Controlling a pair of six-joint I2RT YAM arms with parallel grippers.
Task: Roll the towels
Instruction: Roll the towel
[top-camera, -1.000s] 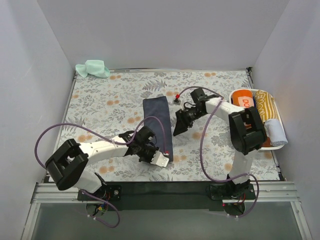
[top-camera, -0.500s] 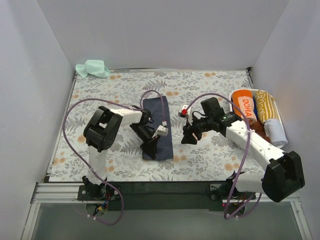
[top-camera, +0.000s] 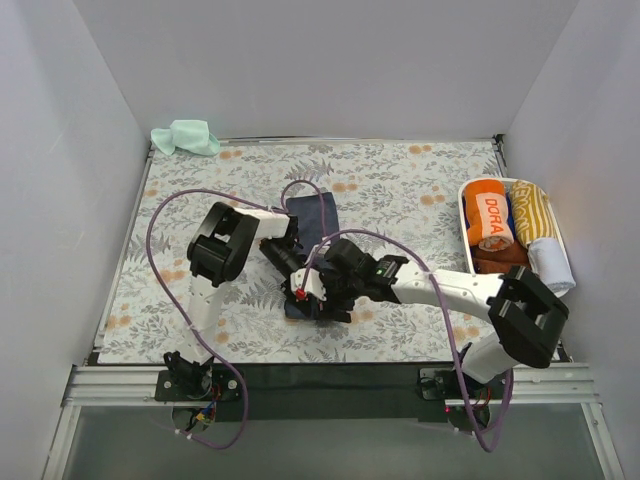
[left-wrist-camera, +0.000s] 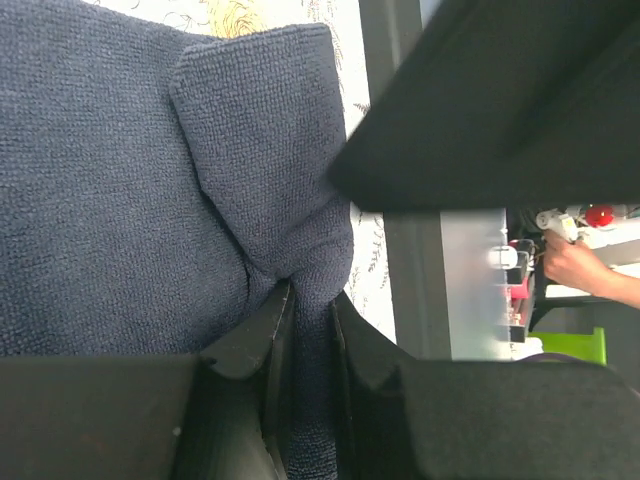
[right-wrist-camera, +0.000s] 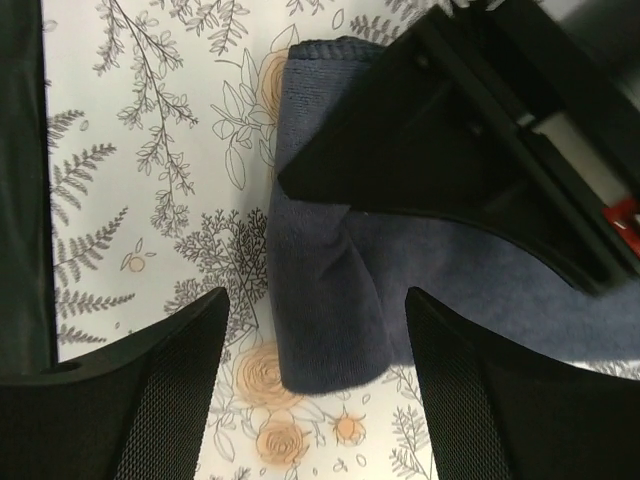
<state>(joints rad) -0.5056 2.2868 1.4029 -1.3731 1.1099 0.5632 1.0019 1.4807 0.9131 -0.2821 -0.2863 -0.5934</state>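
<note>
A dark navy towel (top-camera: 316, 212) lies lengthwise on the floral cover at the table's middle. Its near end is folded up into a thick hump (right-wrist-camera: 325, 320). My left gripper (top-camera: 293, 277) is shut on a fold of this towel (left-wrist-camera: 312, 300) at its near end. My right gripper (top-camera: 318, 304) is open, with its fingers (right-wrist-camera: 170, 400) on either side of the hump's near corner, low over the cover. A mint green towel (top-camera: 186, 137) lies crumpled at the far left corner. Much of the navy towel's near half is hidden under both grippers in the top view.
A white oval basket (top-camera: 563, 240) at the right edge holds a rolled orange towel with white lettering (top-camera: 487, 215), a yellow-striped one (top-camera: 533, 208), a pale grey one (top-camera: 548, 265) and a brown one (top-camera: 495, 258). White walls surround the table. Purple cables loop over both arms.
My right arm has swung left from the table's middle right to the navy towel's near end, next to my left gripper. My left gripper stays at the near end, holding the towel.
</note>
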